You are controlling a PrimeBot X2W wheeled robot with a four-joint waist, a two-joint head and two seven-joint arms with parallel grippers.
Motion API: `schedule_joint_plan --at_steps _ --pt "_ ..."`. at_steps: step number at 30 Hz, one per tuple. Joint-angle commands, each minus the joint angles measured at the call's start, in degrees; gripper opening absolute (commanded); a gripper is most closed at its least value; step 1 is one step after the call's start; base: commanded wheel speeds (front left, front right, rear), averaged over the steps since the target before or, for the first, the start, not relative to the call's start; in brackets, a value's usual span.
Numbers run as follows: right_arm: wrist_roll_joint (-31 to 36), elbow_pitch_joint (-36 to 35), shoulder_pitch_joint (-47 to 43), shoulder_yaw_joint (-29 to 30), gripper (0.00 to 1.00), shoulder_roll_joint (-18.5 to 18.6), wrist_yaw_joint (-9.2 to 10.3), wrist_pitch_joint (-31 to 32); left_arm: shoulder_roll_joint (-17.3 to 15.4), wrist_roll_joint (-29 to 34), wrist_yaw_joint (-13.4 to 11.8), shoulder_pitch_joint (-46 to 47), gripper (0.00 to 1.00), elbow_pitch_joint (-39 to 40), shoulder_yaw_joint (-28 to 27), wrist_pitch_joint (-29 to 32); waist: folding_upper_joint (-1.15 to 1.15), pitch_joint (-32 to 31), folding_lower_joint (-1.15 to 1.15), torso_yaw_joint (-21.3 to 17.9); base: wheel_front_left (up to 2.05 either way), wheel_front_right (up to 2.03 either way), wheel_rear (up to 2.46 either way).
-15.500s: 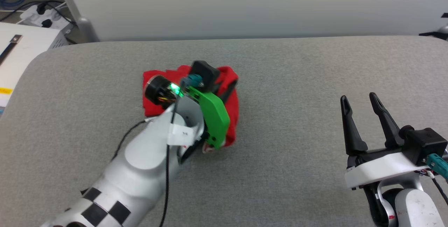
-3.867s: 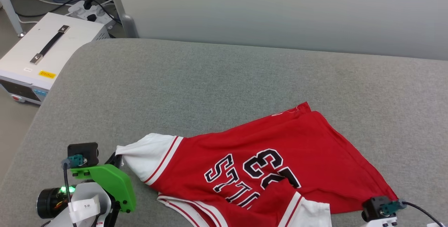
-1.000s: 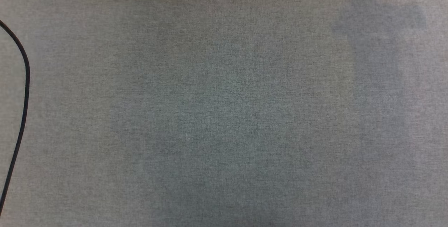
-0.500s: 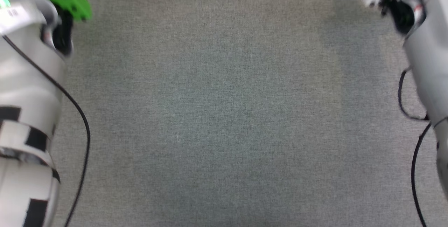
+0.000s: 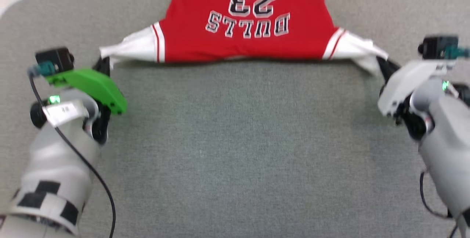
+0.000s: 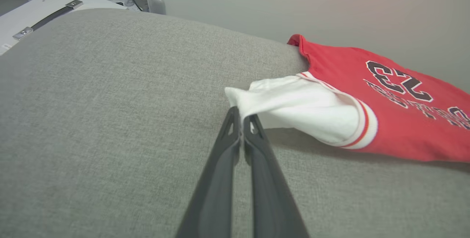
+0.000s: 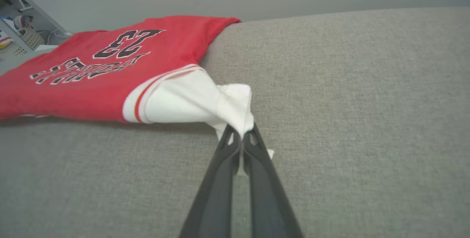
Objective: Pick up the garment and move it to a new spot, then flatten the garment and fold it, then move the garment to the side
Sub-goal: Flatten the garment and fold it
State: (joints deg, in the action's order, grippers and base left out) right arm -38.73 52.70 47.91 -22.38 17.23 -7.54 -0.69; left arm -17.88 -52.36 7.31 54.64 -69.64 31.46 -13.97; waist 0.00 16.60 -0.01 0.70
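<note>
Item: red jersey (image 5: 249, 14), lettered BULLS 23, lying printed side up along the bench's (image 5: 235, 150) far edge, its hem reaching that edge and its shoulder end facing mid-bench, stretching taut a little above the grey cover. Holding it: left gripper (image 6: 240, 116), jaws pressing together on the white turned-out shoulder corner toward the bench's left end; right gripper (image 7: 242, 135), likewise pinching the opposite white corner toward the bench's right end. Progress, as judged: pick-up and move to a new spot appearing done; flattening now under way, the body spreading wide with few creases; folding and the move to the side remaining. Against the earliest frame: the jersey was a crumpled heap at mid-bench under the left arm, the right gripper standing idle with jaws apart; some seconds ago the jersey was lying skewed with a ruck across the print. The head camera has been shifting between frames. Also present: white case (image 6: 36, 21), sitting beyond the bench's left end.
</note>
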Motion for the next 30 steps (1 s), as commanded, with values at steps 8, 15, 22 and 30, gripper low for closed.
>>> schedule_joint_plan --at_steps 8,15,22,30 --pt "-2.83 -10.29 -18.12 -0.16 0.00 3.84 0.05 1.88 -2.34 0.30 0.13 -13.99 0.00 6.30 1.01 -0.96 0.00 -13.84 0.01 1.57 0.00 0.00 0.00" --pt "-0.46 -21.74 -34.30 6.12 0.00 3.62 0.05 6.17 -5.16 0.23 -3.21 -25.59 0.00 15.37 -0.11 -1.01 0.00 -17.47 0.01 1.68 0.00 0.00 0.00" --pt "6.90 -38.06 -51.63 18.04 0.00 -1.22 0.05 14.38 -10.01 -1.00 -11.30 -39.52 0.00 33.01 -1.35 0.76 0.00 -18.34 0.01 1.86 0.00 0.00 0.00" --pt "14.68 -54.46 -66.48 28.47 0.00 -11.10 0.05 25.15 -16.12 -3.67 -23.22 -55.68 0.00 56.85 -3.76 5.06 0.00 -16.61 0.01 2.40 0.00 0.00 0.00"
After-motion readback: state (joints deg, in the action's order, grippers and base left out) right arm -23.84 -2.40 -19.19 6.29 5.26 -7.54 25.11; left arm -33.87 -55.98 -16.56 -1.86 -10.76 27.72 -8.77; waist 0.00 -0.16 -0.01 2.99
